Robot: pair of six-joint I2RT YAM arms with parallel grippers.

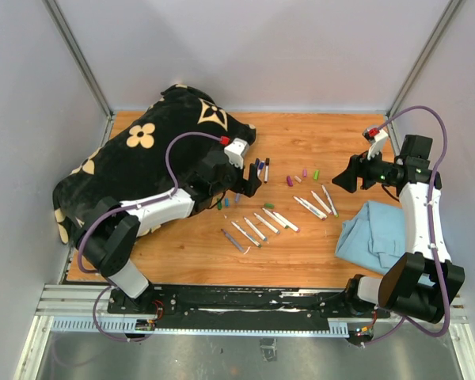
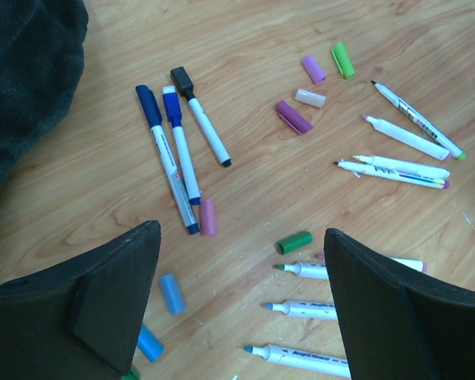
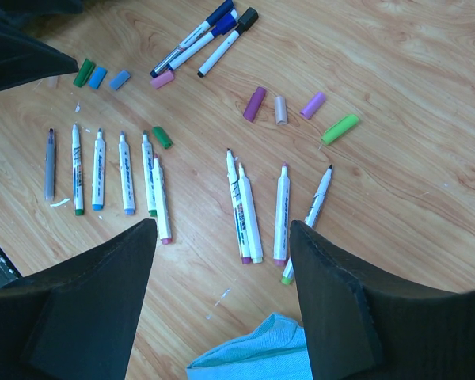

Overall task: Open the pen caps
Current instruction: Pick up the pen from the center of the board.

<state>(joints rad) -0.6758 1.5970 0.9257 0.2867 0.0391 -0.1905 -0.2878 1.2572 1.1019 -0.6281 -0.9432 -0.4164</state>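
Left fingers (image 2: 87, 301) gape above pen caps (image 2: 294, 241) lying flat, axes scattered.

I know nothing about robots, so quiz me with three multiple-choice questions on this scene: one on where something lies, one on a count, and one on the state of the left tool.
1. Where on the table does the blue cloth lie?
A) far left corner
B) near right side, by the right arm
C) dead centre

2. How many markers still wear their pen caps?
A) none
B) three
C) seven

3. What state is the left tool in?
A) shut tight on nothing
B) shut on a marker
C) open, holding nothing

Answers:
1 B: the top view shows the cloth bunched next to the right arm.
2 B: two blue caps and one black cap sit on their barrels, while the other markers show bare tips.
3 C: its fingers stand wide apart above the wood with nothing held between them.
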